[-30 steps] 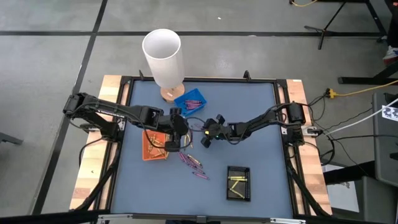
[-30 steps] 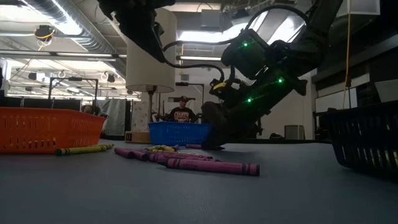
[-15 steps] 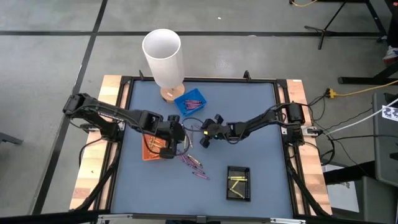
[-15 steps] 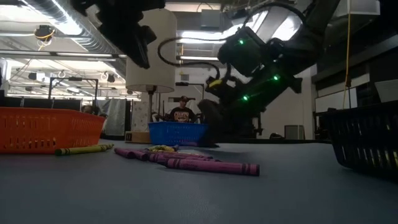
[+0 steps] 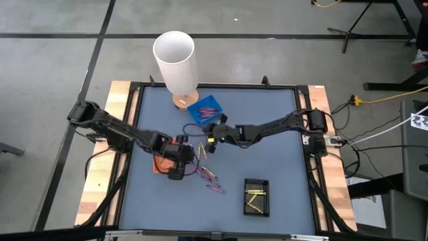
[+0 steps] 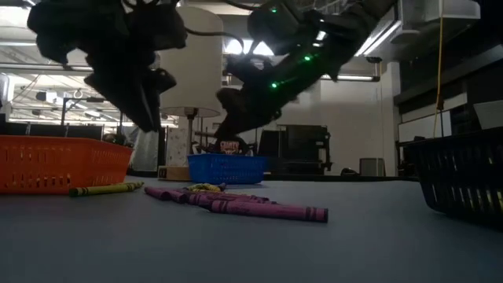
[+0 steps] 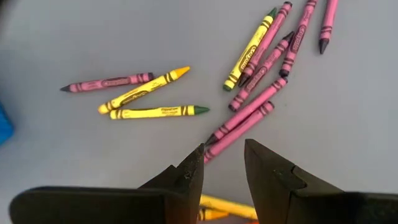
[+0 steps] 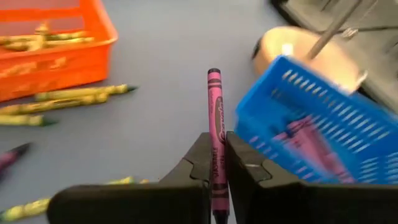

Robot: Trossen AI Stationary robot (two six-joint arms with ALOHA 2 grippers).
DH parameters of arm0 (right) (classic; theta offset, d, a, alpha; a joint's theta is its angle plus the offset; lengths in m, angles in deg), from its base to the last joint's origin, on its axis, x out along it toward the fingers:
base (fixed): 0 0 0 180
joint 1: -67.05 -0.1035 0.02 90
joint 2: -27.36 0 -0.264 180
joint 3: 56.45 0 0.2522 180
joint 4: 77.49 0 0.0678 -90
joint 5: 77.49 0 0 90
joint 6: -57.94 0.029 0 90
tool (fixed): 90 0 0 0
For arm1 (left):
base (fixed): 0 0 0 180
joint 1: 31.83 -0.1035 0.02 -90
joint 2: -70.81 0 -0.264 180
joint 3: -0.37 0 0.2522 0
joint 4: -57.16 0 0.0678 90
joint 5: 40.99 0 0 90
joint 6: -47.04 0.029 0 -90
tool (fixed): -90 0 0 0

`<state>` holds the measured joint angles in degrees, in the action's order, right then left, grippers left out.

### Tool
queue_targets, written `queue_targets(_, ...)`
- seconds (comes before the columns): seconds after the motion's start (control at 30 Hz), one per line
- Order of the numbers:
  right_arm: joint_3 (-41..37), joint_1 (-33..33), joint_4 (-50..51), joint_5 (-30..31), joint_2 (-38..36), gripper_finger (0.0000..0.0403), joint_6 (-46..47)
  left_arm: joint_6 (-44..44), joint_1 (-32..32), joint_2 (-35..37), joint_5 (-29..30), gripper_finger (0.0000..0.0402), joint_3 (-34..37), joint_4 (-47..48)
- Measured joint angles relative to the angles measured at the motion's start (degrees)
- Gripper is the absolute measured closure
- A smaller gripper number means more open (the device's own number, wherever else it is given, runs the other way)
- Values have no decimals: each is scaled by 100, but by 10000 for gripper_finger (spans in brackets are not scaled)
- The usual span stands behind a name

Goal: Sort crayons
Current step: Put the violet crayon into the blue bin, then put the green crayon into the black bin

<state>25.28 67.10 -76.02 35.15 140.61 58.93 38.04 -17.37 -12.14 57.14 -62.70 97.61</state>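
Observation:
My right gripper (image 8: 217, 142) is shut on a pink crayon (image 8: 214, 106) and hangs in the air near the blue tray (image 8: 311, 130), which holds pink crayons. In the high view this gripper (image 5: 209, 138) is just in front of the blue tray (image 5: 204, 110). My left gripper (image 7: 224, 155) is open, pointing down over a pair of pink crayons (image 7: 239, 124) lying flat on the table. More pink and yellow crayons (image 7: 152, 112) lie around them. In the high view it (image 5: 180, 167) stands beside the orange tray (image 5: 159, 161). My right gripper pinches the pink crayon's front part (image 8: 216, 146) between its two fingers. The crayon lies along the fingers, and its flat end (image 8: 213, 74) sticks out past the fingertips. It is lifted clear of the table.
A tall white cylinder on a wooden foot (image 5: 175, 60) stands at the far edge behind the blue tray. A black tray (image 5: 257, 197) with yellow crayons sits near the front right. The orange tray (image 8: 50, 50) holds yellow crayons. Loose pink crayons (image 5: 208, 177) lie mid-table.
My right gripper has risen off the table and gone toward the far left, toward the blue tray, rolling as it went. My left gripper has come down and moved toward the near edge, over the loose pink crayons.

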Motion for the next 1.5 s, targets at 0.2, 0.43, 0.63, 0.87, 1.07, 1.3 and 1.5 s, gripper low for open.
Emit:
queue_targets(0.2,283,428,98,34,-4,377,-430,-248,24,0,19,303,393,-716)
queue_targets(0.43,289,862,225,-73,-4,377,-431,-586,22,0,335,303,534,-1009)
queue_targets(0.63,289,1026,266,-616,-7,377,-431,-776,24,0,739,303,534,-1242)
queue_targets(0.87,289,1012,266,-673,-7,374,-433,-1997,18,4,1488,303,534,-1446)
queue_targets(1.07,289,1011,341,-674,-7,326,-433,-2709,18,4,1538,303,534,-1444)
queue_targets(1.3,289,1011,341,-672,-11,280,-433,-3217,18,-134,1837,303,532,-1445)
queue_targets(1.5,289,1011,342,-672,-11,277,-433,-3309,-27,-463,1845,303,532,-1727)
